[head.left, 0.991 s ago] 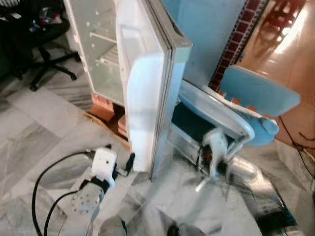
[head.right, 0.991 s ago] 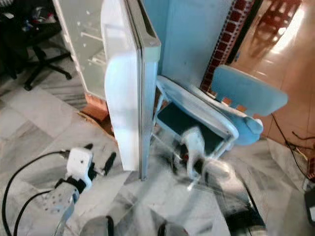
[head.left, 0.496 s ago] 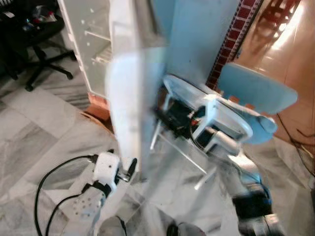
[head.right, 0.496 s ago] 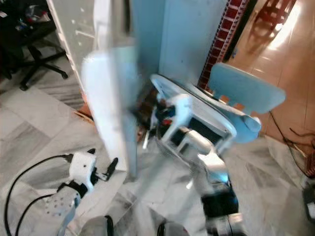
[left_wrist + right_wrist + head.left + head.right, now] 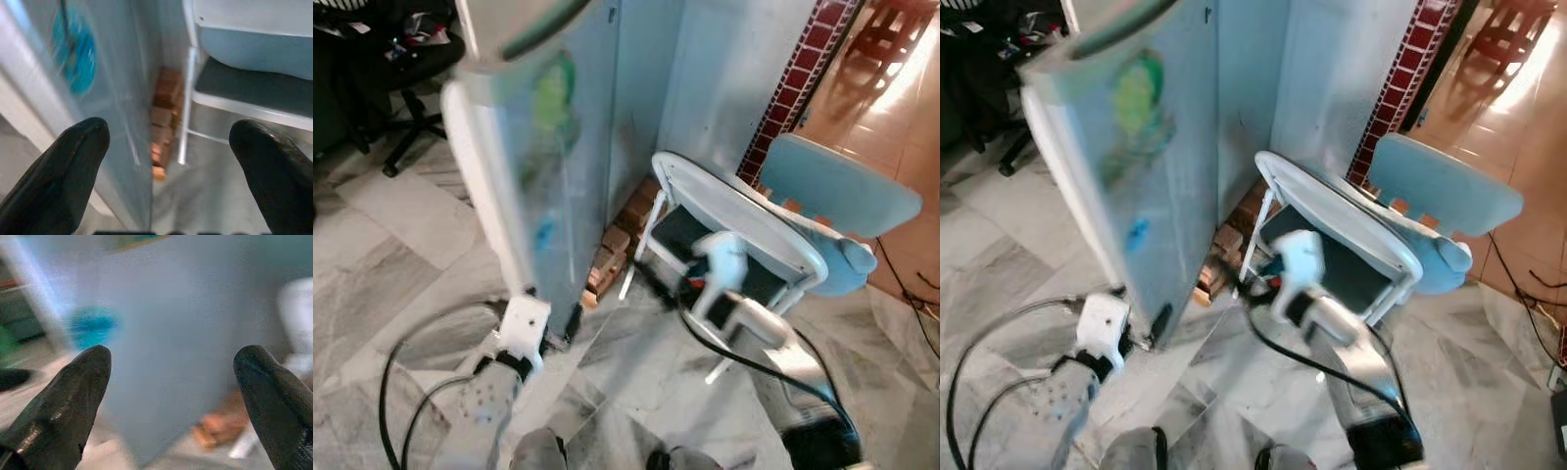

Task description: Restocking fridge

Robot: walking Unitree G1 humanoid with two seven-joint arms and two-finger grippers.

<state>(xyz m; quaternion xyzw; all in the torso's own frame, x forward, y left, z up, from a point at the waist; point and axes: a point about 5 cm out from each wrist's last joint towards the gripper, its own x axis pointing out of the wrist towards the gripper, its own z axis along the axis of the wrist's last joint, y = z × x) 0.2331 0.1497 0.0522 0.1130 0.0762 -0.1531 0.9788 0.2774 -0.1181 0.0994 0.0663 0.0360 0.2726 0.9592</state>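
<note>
Over on the far left a black office chair [image 5: 406, 73] stands on the grey marble floor [image 5: 372, 264]. Next to it the fridge door [image 5: 524, 166], pale blue and motion-blurred, hangs ajar with its outer face toward me; a green sticker [image 5: 553, 98] sits high on it and a blue sticker [image 5: 78, 54] lower down. The left claw [image 5: 566, 328] is low, just beside the bottom edge of that door; in the left wrist view its two black fingers [image 5: 63, 171] stand wide apart with nothing between them, aimed at the gap between door and chair. Beyond the door's foot, some orange bricks [image 5: 612, 250] lie under the fridge body [image 5: 641, 88].

Further right a white folding chair [image 5: 734, 230] with a dark seat leans near the fridge side, and a light blue plastic chair [image 5: 842, 196] stands behind it by a red tiled pillar [image 5: 803, 69]. The right claw [image 5: 1253, 289] reaches out in front of the folding chair toward the door, a black cable trailing along its arm; its fingers [image 5: 68, 406] are spread apart and empty, facing the blurred door panel.
</note>
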